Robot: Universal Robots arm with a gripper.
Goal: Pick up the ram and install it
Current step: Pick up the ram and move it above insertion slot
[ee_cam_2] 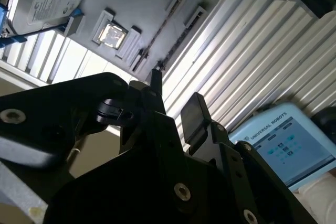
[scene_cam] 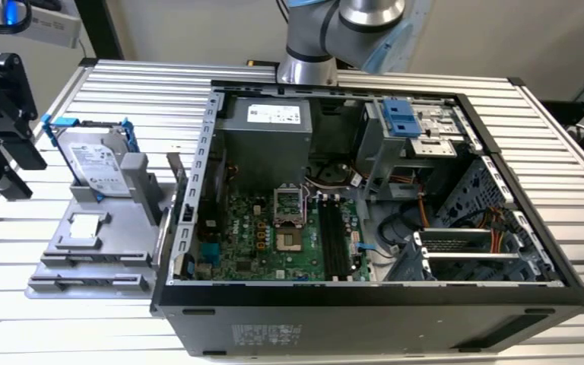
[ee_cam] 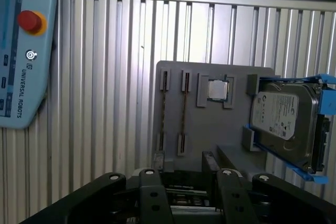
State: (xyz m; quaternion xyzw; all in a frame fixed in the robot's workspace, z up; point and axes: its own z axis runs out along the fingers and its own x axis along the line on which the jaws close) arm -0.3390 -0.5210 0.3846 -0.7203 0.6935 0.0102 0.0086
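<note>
The arm (scene_cam: 310, 53) is made of fat round tubes. They are shiny silver-grey, with a darker grey band higher up. One joint has a light blue cap (scene_cam: 401, 34) on its side. The gripper (ee_cam: 188, 182) is black all over and looks blocky. In the first wrist view its two fingers (ee_cam: 149, 192) are flat black bars, each with a small round screw near the end. In the second wrist view, bigger silver screws (ee_cam_2: 182, 191) sit in round holes in the black body, and one finger has a flat square pad (ee_cam_2: 193, 114).
</note>
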